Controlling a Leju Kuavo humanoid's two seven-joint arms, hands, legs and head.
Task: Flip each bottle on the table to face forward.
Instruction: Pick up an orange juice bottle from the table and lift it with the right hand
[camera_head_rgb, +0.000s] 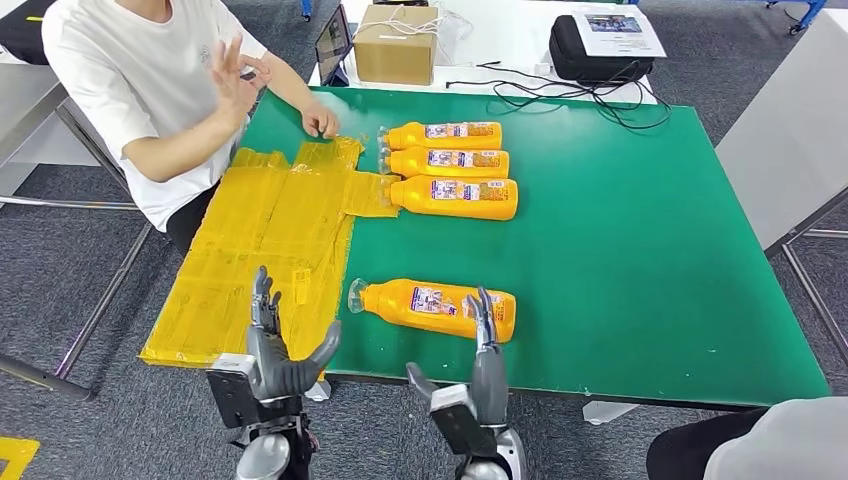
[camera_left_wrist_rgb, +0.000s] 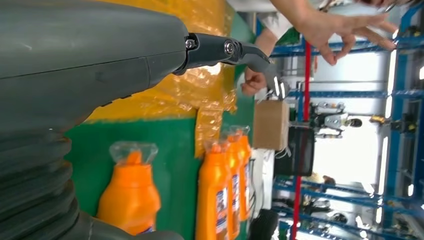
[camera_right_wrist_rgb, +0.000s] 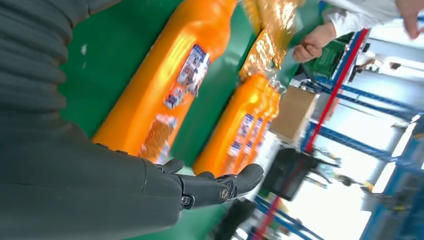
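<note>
Both hands up front: left hand (camera_head_rgb: 272, 345) spread, holding nothing, over the yellow sheet (camera_head_rgb: 262, 245); right hand (camera_head_rgb: 484, 345) fingers apart, raised well above, not yet at the nearest bottle (camera_head_rgb: 437, 308) lying on the green worktop (camera_head_rgb: 640, 250). Three bottles (camera_head_rgb: 448, 168) lie farther back.

Bottle labels (camera_head_rgb: 436, 300): print unreadable.
</note>
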